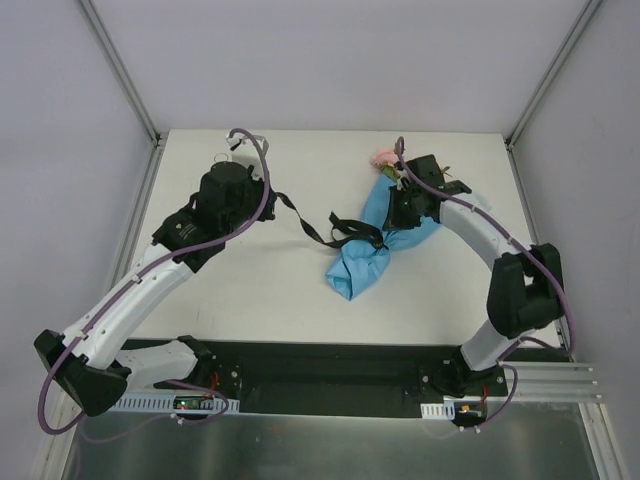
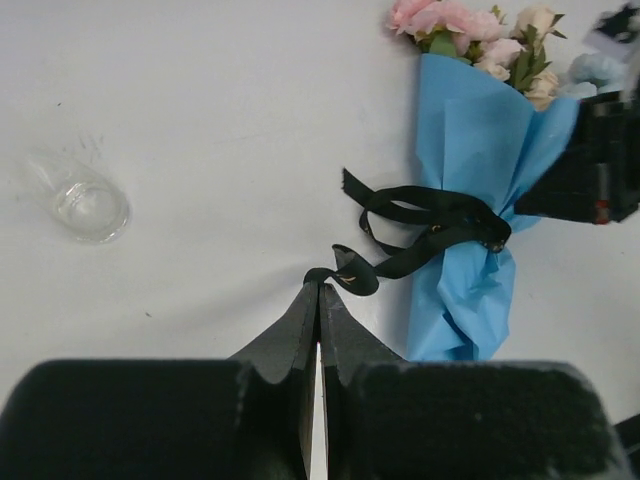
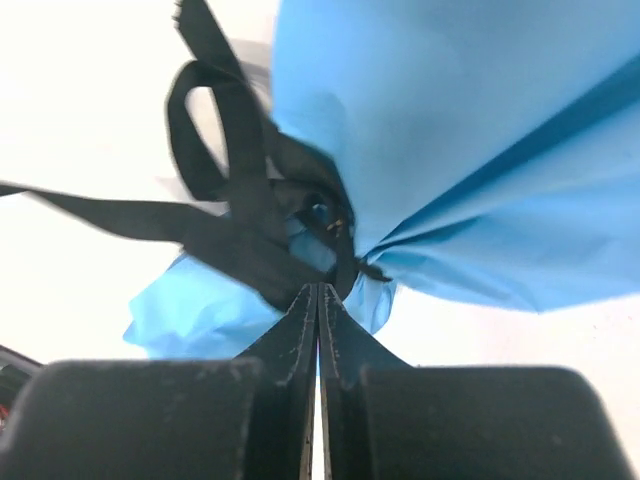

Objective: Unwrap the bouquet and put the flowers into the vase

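Observation:
The bouquet (image 1: 365, 255) lies on the white table, wrapped in blue paper (image 2: 480, 150), with pink and cream flowers (image 2: 470, 30) poking out of the far end. A black ribbon (image 2: 430, 215) is tied round its waist. My left gripper (image 2: 320, 284) is shut on the ribbon's loose end, left of the bouquet. My right gripper (image 3: 320, 287) is over the bouquet's middle, its tips closed at the ribbon knot (image 3: 300, 215) with nothing between them. The clear glass vase (image 2: 90, 205) stands far to the left.
White walls with metal posts (image 1: 125, 75) enclose the table on three sides. The arm bases sit on a black rail (image 1: 330, 375) at the near edge. Bare tabletop (image 1: 260, 290) lies between the two arms.

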